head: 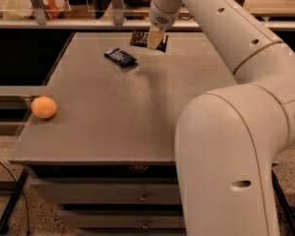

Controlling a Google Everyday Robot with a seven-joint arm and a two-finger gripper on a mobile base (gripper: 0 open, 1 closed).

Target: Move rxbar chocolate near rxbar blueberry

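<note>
The rxbar chocolate [139, 38], a dark bar with pale vertical stripes, is at the far middle of the table. My gripper [155, 38] comes down from above over its middle. The tan fingers [155, 35] are opening over the bar and hide part of it. I cannot tell whether the bar rests on the table or is a little above it. The rxbar blueberry [120, 57], a shorter dark navy bar, lies flat on the table to the front left of the chocolate bar, a short gap away.
An orange [43, 107] sits near the table's left edge. The grey table [113, 112] has drawers under its front edge. My white arm fills the right side of the view. A rail with posts runs behind the table's far edge.
</note>
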